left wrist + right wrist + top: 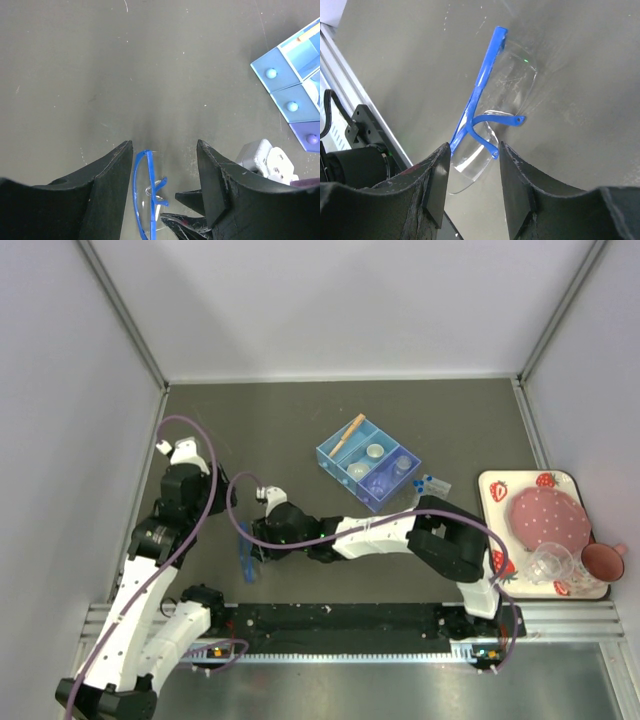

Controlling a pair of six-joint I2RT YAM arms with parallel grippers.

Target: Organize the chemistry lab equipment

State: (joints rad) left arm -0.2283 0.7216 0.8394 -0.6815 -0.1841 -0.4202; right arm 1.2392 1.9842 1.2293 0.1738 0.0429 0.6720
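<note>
A pair of safety glasses (pixel 245 556) with a blue frame and clear lens lies on the dark table left of centre; no blue tweezers show. My right gripper (pixel 259 544) is open right at them; in the right wrist view the near end of the glasses (pixel 480 85) lies just ahead of its open jaws (pixel 473 146). My left gripper (pixel 178 502) is open and higher up; its wrist view shows the glasses (pixel 150 172) below the gap (pixel 164 145). A blue compartment box (pixel 330 453) holds a wooden clip (pixel 348 435) and small round dishes (pixel 375 451). Blue-capped tubes (pixel 432 483) lie beside it.
The strawberry-print tray (pixel 495 488) with a pink plate (pixel 547 518), a pink cup (pixel 604 560) and a clear plastic item (pixel 548 563) stands at the right edge. The right arm's fingers (pixel 185 200) show in the left wrist view. White walls enclose the table.
</note>
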